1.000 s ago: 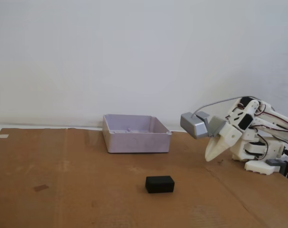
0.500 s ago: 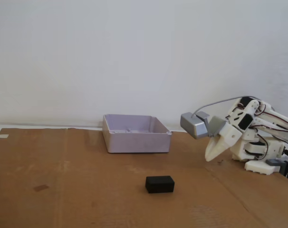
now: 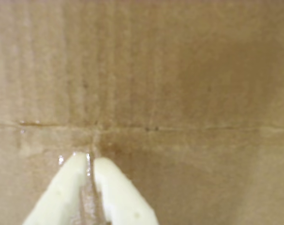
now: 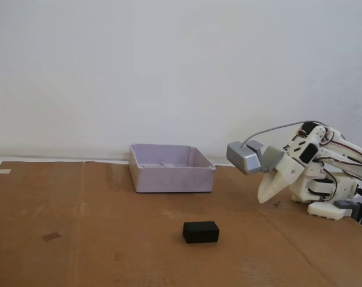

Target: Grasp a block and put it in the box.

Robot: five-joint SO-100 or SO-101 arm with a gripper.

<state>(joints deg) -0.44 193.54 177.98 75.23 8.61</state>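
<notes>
The small black block (image 4: 201, 231) lies on the brown cardboard near the front middle in the fixed view. Behind it and to its left sits the pale lavender-grey box (image 4: 171, 168), with nothing showing inside. My white gripper (image 4: 263, 197) hangs at the right, folded close to the arm's base, tips pointing down just above the cardboard and well to the right of the block. In the wrist view the gripper (image 3: 89, 158) is shut, its two cream fingers pressed together with nothing between them. Only bare cardboard shows there; block and box are out of that view.
The arm's white base (image 4: 330, 191) stands at the right edge, and a grey camera housing (image 4: 245, 156) is mounted on the gripper. A cardboard sheet (image 4: 79, 227) covers the table, with a crease (image 3: 179, 127) running across the wrist view. A white wall rises behind.
</notes>
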